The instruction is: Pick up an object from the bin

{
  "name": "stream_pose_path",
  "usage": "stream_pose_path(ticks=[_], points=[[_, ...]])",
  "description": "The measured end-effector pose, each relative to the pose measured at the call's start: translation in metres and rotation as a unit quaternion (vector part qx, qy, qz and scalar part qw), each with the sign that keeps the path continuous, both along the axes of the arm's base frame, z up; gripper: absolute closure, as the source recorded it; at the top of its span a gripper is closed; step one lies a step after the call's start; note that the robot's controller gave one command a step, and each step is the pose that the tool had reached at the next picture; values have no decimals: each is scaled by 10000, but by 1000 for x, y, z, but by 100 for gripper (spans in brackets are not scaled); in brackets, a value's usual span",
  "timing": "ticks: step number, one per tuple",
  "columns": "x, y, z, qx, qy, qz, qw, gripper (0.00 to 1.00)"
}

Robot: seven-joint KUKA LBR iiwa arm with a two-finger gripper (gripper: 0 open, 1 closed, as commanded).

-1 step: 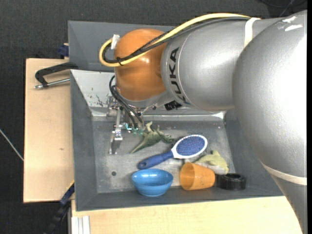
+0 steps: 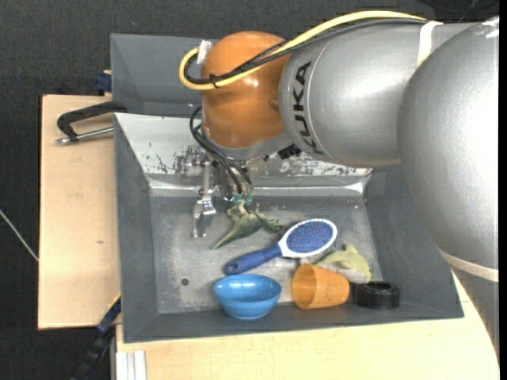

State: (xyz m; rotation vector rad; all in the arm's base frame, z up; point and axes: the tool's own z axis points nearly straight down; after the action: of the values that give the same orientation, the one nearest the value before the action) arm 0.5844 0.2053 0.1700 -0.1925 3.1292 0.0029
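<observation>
In middle of bin (image 2: 168, 253): pincer (image 2: 219, 222) spread wide, green toy dinosaur (image 2: 252, 225) just beside it.

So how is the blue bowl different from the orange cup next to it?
The blue bowl is wide and shallow; the orange cup is narrower and deeper. The bowl stands upright with its open side up; the cup lies tipped over on its side. Both are open containers, and they lie side by side near the front of the bin.

Silver KUKA arm (image 2: 356, 93), orange wrist cover (image 2: 238, 93), yellow cable (image 2: 333, 23).
</observation>
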Motion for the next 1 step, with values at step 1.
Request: stream_pose_path(ticks=[1], points=[[-50, -60, -34, -22, 60, -440, 9990, 0]])
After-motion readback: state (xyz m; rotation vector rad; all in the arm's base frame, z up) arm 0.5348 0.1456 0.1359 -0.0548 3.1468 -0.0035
